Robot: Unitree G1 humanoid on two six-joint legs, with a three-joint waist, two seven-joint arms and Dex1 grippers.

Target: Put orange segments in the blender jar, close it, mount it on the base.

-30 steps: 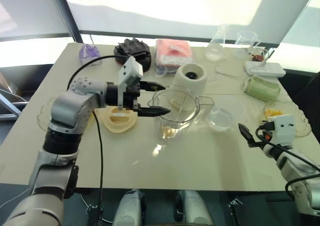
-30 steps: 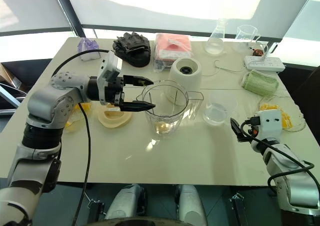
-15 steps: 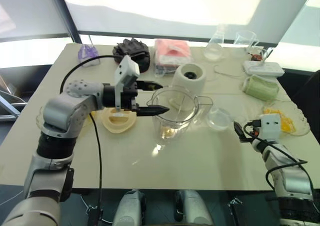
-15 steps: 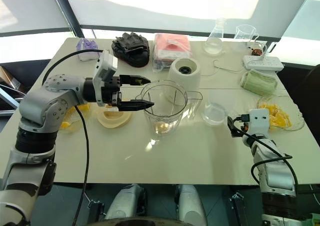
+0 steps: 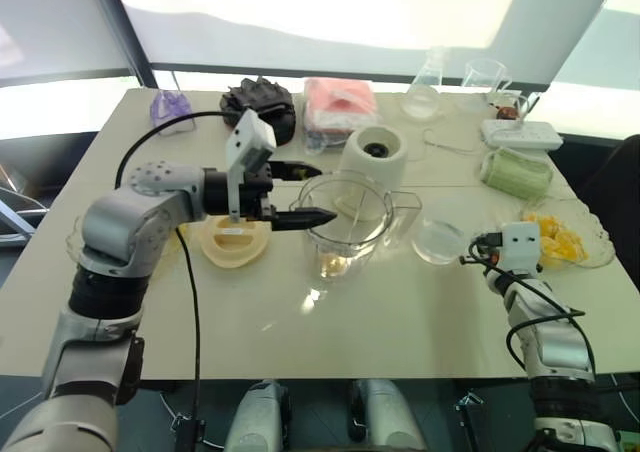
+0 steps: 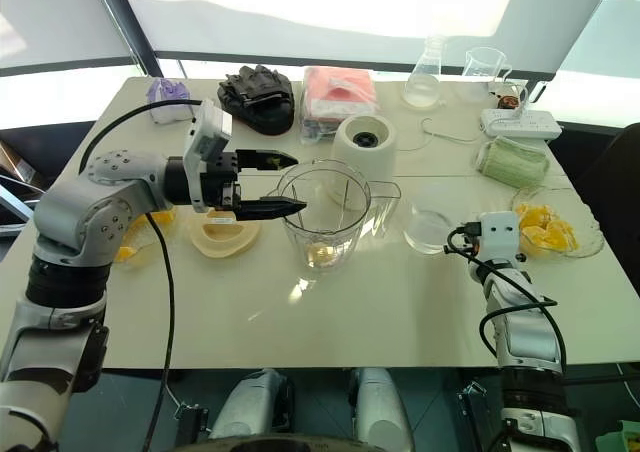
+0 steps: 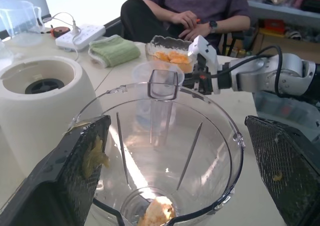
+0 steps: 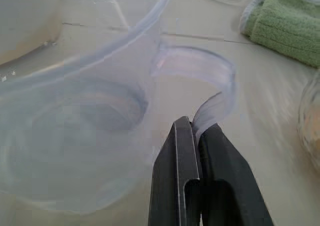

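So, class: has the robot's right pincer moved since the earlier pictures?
Yes. The right pincer has moved forward over the table towards the small clear cup, and it has shut.

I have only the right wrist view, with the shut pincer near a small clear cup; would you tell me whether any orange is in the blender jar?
Observer: Yes, one orange piece lies at the bottom of the jar.
Operator: Thank you. Where is the left pincer?
Observer: The left pincer is open at the jar's rim, and pulp sticks to one of its fingers.
Operator: Is the lid on?
Observer: No, the jar is open; the cream lid lies on the table to the robot's left of the jar.
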